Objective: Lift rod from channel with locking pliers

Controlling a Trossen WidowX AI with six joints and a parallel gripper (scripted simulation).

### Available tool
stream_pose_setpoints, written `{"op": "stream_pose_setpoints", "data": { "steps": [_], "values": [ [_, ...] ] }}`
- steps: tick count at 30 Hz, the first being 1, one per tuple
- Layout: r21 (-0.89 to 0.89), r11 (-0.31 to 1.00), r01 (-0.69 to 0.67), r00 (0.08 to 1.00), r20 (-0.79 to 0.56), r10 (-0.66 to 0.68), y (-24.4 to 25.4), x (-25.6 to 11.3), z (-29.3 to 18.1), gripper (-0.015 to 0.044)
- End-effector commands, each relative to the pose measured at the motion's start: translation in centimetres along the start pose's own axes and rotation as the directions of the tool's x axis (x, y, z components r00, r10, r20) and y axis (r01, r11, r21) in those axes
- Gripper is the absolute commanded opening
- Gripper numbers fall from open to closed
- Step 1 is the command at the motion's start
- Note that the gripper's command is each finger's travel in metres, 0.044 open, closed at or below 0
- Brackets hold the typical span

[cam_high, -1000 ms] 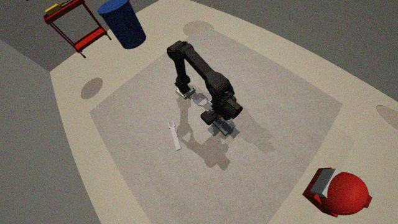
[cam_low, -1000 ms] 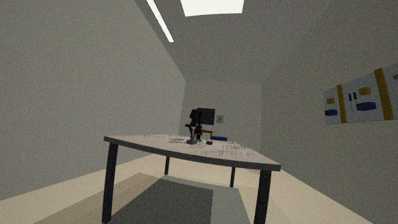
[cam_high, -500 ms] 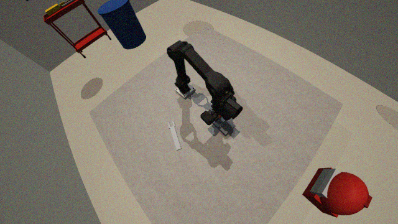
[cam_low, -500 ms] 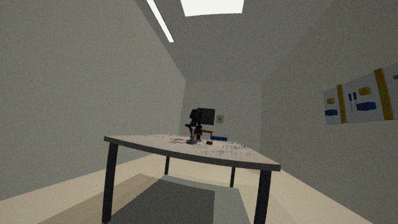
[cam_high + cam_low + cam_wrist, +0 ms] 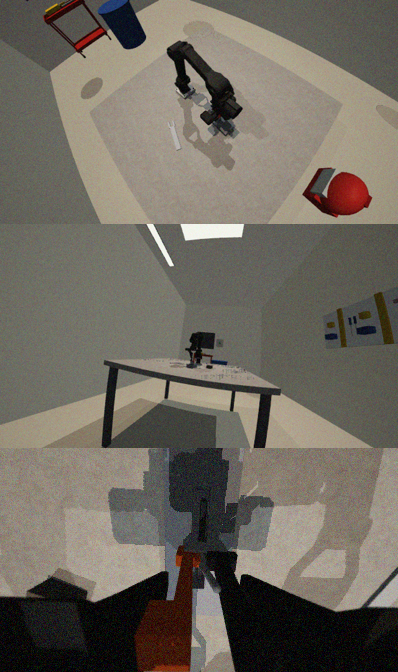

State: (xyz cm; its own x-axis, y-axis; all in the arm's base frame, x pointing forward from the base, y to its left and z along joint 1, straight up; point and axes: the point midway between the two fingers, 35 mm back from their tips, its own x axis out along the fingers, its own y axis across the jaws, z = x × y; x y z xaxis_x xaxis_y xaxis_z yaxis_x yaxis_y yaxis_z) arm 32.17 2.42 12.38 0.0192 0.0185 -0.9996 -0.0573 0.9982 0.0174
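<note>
A workshop-like room with a tool cart [image 5: 63,11].

1. The top view looks steeply down from high up, tilted, taking in most of the table [image 5: 149,174] [image 5: 193,381] and the arm [image 5: 202,66] [image 5: 196,340].
2. The exterior view sits low and well back, facing the table's edge nearly level, with its legs and the ceiling showing.
3. The wrist view looks down past the hand [image 5: 206,559] from very near.
4. Top and exterior share the table and arm.
</note>
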Motion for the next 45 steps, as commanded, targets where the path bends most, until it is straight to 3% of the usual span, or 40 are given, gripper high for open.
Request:
{"op": "stream_pose_setpoints", "data": {
  "steps": [1,45],
  "values": [
    [-0.003,1.0,0.003,1.0,0.01,-0.003,-0.2,-0.6,0.2,0.0106],
    [-0.003,1.0,-0.014,1.0,0.01,0.014,-0.8,-3.9,0.3,0.0106]
  ]
}}
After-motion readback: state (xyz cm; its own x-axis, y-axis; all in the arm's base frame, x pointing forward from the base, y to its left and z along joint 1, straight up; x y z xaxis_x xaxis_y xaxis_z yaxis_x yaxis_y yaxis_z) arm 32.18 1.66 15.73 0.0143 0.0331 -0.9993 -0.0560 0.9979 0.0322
